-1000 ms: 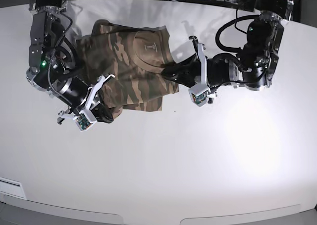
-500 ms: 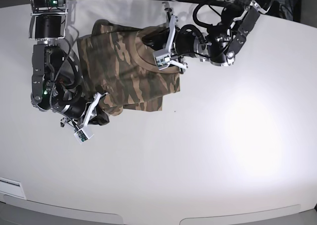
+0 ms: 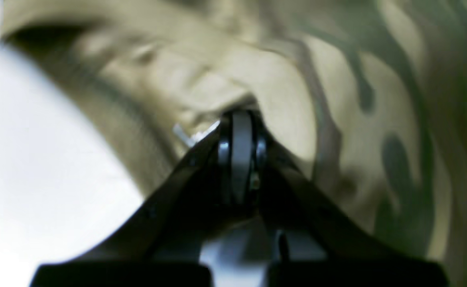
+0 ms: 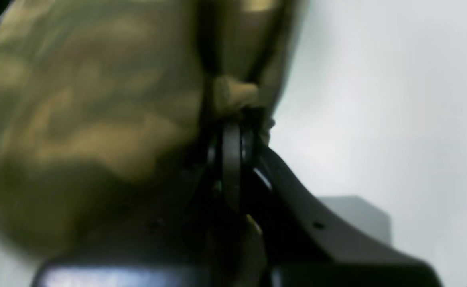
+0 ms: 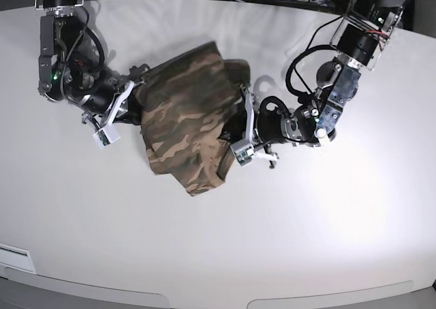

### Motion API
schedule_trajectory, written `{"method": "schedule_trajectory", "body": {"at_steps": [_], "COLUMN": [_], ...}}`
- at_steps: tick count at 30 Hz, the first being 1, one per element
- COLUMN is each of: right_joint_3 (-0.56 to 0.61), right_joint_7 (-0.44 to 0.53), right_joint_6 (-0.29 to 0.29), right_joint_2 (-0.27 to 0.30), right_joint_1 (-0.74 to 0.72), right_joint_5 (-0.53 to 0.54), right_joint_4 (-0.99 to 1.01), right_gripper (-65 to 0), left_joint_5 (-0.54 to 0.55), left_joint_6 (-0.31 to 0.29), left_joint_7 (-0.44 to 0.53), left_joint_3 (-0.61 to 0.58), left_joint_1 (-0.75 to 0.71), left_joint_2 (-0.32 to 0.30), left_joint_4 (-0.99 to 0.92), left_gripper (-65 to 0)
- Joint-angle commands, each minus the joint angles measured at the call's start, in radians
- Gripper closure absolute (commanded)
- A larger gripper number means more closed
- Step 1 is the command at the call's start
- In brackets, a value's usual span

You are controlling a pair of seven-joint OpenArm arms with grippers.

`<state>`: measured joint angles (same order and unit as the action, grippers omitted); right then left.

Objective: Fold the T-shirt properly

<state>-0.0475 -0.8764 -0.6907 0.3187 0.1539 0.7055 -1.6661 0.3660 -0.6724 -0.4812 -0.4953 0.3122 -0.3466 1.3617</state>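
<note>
Both the left gripper (image 3: 239,119) and the right gripper (image 4: 237,115) were clamped shut on the T-shirt (image 5: 187,122), holding opposite edges so the cloth could be carried over into a fold

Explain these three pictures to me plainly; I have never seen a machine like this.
This is a robot with two arms over a white table. The wide picture looks down on both arms. The two close-ups come from cameras on the wrists, looking along each pincer. Between the arms lies a camouflage T-shirt, bunched up and partly folded. The left gripper, on the wide picture's right, is shut on an edge of the cloth. The right gripper, on the wide picture's left, is shut on cloth at the other side. Both close-ups are blurred.
</note>
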Motion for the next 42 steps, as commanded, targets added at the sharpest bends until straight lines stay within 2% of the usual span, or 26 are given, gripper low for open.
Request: {"method": "schedule_trajectory", "body": {"at_steps": [1,6,10,16,22,25,29,30,34,36,38,41,42], "right_joint_3": [-0.008,-0.012,-0.012,-0.013,-0.018,-0.053,-0.146,-0.175,-0.304,-0.363,-0.41,-0.472,-0.489], "right_joint_7": [-0.008,-0.007,-0.006,-0.008,0.016,0.016,0.024,0.023,-0.002,-0.035,-0.067,-0.132,-0.17], "right_joint_6": [0.0,0.068,0.114,0.135,0.134,0.148,0.188,0.193,0.192,0.161,0.122,0.068,0.05], "right_joint_2": [0.008,0.008,0.008,0.008,0.009,0.009,0.009,0.009,0.012,0.012,0.011,0.011,0.012], "right_joint_1": [0.016,0.11,0.152,0.154,0.139,0.119,0.114,0.115,0.118,0.121,0.124,0.123,0.124], "right_joint_5": [0.002,0.002,0.002,-0.007,-0.006,0.001,0.006,0.01,0.123,0.198,0.286,0.43,0.484], "right_joint_4": [-0.042,-0.193,-0.294,-0.368,-0.383,-0.383,-0.399,-0.411,-0.465,-0.488,-0.508,-0.544,-0.56], "right_gripper": [0.0,0.0,0.0,0.0,0.0,0.0,0.0,0.0,0.0,0.0,0.0,0.0,0.0], "left_joint_5": [-0.044,-0.132,-0.191,-0.22,-0.189,-0.054,0.189,0.266,0.636,0.829,0.964,1.118,1.118], "left_joint_6": [0.017,0.023,0.023,0.023,0.022,0.021,-0.008,-0.026,-0.026,-0.026,-0.026,-0.026,-0.026], "left_joint_7": [0.015,0.136,0.202,0.174,0.078,-0.032,-0.293,-0.35,-0.527,-0.609,-0.683,-0.813,-0.858], "left_joint_3": [0.005,0.005,0.005,0.01,0.111,0.183,0.281,0.3,0.359,0.383,0.414,0.466,0.483], "left_joint_1": [0.027,0.058,0.058,0.125,0.178,0.188,0.18,0.178,0.158,0.139,0.11,0.062,0.045], "left_joint_2": [0.009,0.081,0.127,0.143,0.144,0.144,0.134,0.123,0.05,0.012,-0.017,-0.043,-0.053], "left_joint_4": [-0.026,-0.172,-0.192,-0.167,-0.064,0.003,0.097,0.111,0.133,0.135,0.135,0.135,0.137], "left_gripper": [0.0,0.0,0.0,0.0,0.0,0.0,0.0,0.0,0.0,0.0,0.0,0.0,0.0]}}
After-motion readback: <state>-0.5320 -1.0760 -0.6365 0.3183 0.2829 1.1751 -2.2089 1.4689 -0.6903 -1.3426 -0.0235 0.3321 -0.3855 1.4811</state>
